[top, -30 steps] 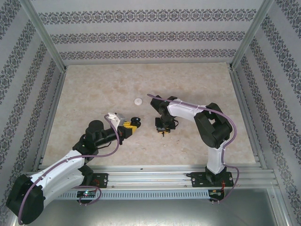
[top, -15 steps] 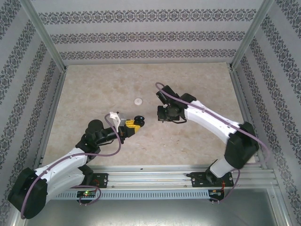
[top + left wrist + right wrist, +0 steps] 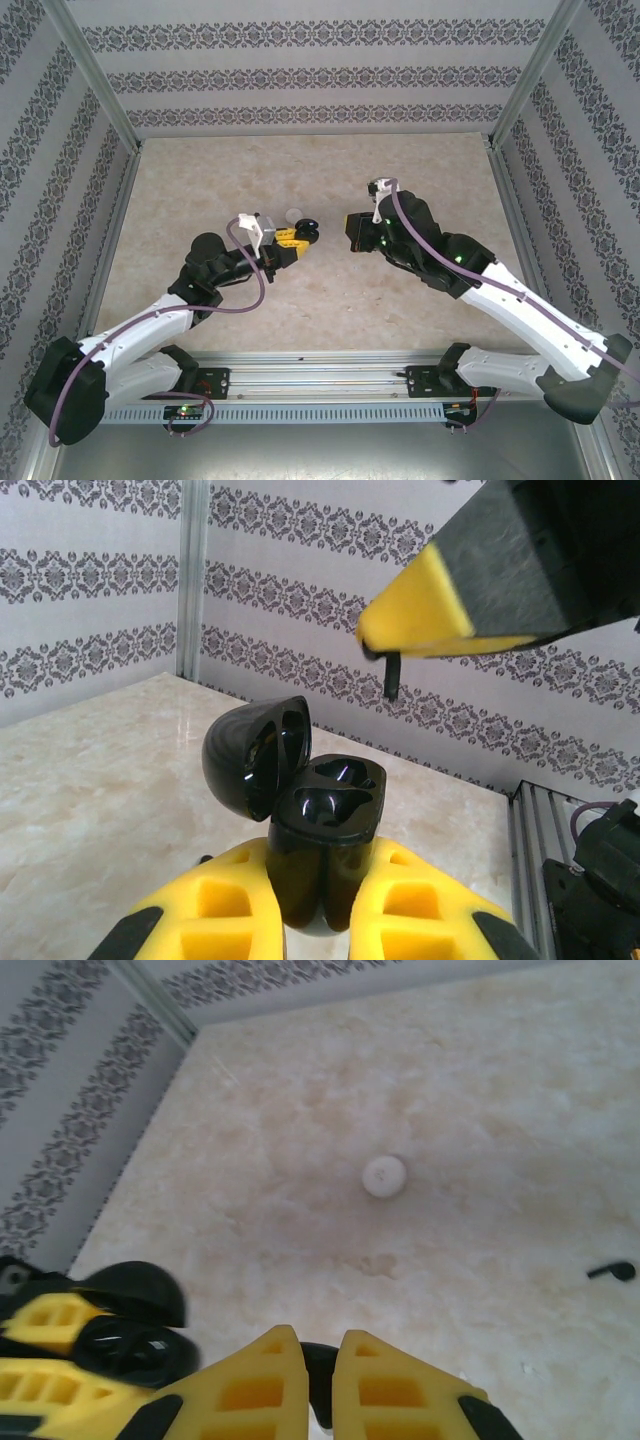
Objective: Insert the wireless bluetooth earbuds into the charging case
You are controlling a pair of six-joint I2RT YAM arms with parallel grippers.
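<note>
My left gripper [image 3: 297, 238] [image 3: 320, 858] is shut on the black charging case [image 3: 310, 232] [image 3: 322, 825], held upright above the table with its lid [image 3: 252, 756] swung open and both sockets showing. My right gripper [image 3: 351, 229] [image 3: 311, 1346] faces it from the right and is shut on a black earbud [image 3: 320, 1375]. In the left wrist view the right gripper's yellow fingertip [image 3: 418, 618] hangs above the case, with the earbud's stem [image 3: 391, 676] poking down from it. Another black earbud [image 3: 612, 1271] lies on the table.
A small white round piece [image 3: 292, 213] [image 3: 384, 1176] lies on the marble tabletop [image 3: 420, 180] just behind the left gripper. Patterned walls and metal frame posts [image 3: 95, 70] close in the table on three sides. The case and left gripper [image 3: 120, 1345] sit at the lower left of the right wrist view.
The right arm has swung up and back, turning its gripper to face the case, and its jaws have closed a little more. The left gripper has carried the case up and toward the back right.
</note>
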